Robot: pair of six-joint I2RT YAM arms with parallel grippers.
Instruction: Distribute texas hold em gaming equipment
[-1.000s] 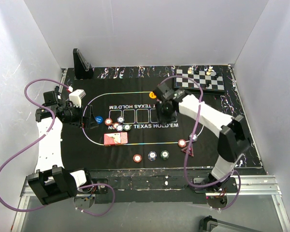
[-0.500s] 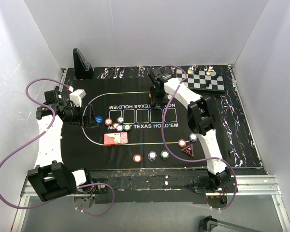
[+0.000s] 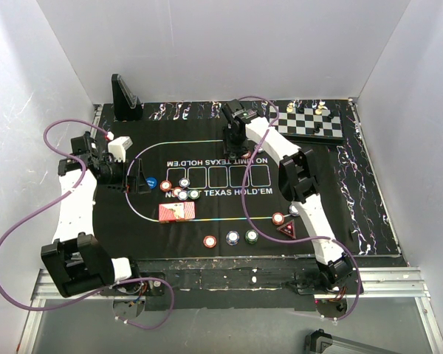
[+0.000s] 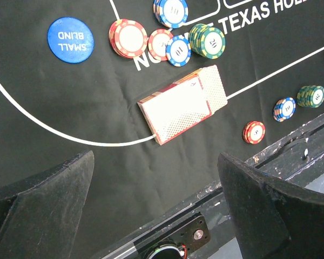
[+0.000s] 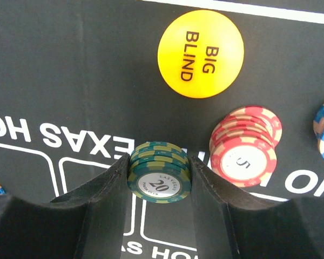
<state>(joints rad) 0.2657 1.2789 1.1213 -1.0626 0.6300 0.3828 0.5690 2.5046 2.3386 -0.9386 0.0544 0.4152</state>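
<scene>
My right gripper (image 5: 159, 181) is shut on a small stack of green "20" chips (image 5: 159, 171), just in front of the yellow BIG BLIND button (image 5: 201, 53) and beside a red chip stack (image 5: 244, 145). In the top view the right gripper (image 3: 232, 142) is at the far middle of the mat. My left gripper (image 4: 156, 210) is open and empty, and it sits at the mat's left end (image 3: 136, 183). Below it lie the red-backed card deck (image 4: 183, 103), the blue SMALL BLIND button (image 4: 70, 39) and a cluster of chips (image 4: 173, 32). A red triangular marker (image 3: 286, 229) lies at the front right.
Three chip stacks (image 3: 232, 237) sit along the mat's front edge and two more (image 3: 286, 214) sit by the marker. A chessboard with pieces (image 3: 310, 122) is at the back right. A black stand (image 3: 124, 99) is at the back left. White walls enclose the table.
The right arm has stretched from the mat's centre to the far middle, near the yellow button. The left arm has barely moved.
</scene>
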